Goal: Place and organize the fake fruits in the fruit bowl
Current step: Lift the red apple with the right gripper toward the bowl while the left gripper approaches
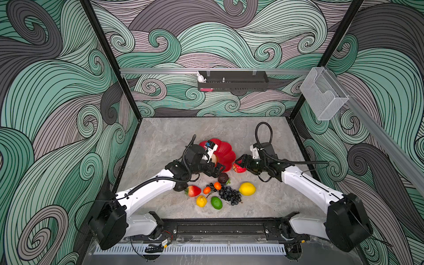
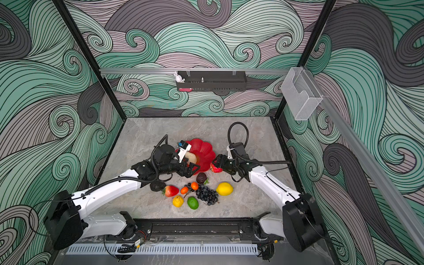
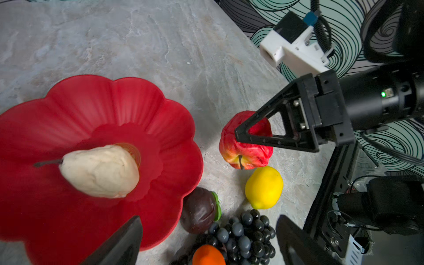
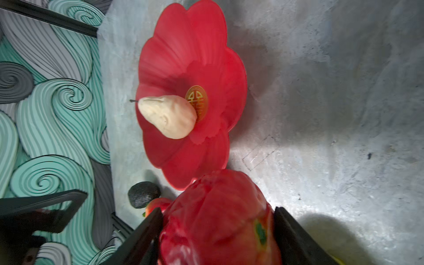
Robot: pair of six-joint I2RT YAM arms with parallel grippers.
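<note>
- Fingers [image 4: 289, 231] of right gripper [image 1: 238, 163] are clamping red apple [image 3: 245, 146] above desk [image 1: 183, 128], just beside fruit bowl [image 3: 68, 110].
- Left gripper [image 1: 219, 169] is hovering over fruit bowl rim, fingers apart, empty.
- Glossy red apple is risking a slip in mid-air, or a knock against left gripper when crossing in.

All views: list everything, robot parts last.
fruit bowl: one, red, mid-table
pear: one, cream, in the bowl
apple: one, red, beside the bowl's right rim
dark round fruit: one, purple-brown, in front of bowl
strawberry: one, red, front cluster
avocado: one, near-black, left of the strawberry
small orange fruits: two, orange, front cluster
grape bunch: one, dark, front cluster
lemon: one, yellow, right of grapes
small yellow fruit: one, yellow, front row
lime: one, green, front row
tray: one, black, back-wall rail
rabbit figure: one, white, tray's left end
box: one, clear, right-wall rail
left gripper: open, above bowl's near rim
right gripper: closed on the apple
</note>
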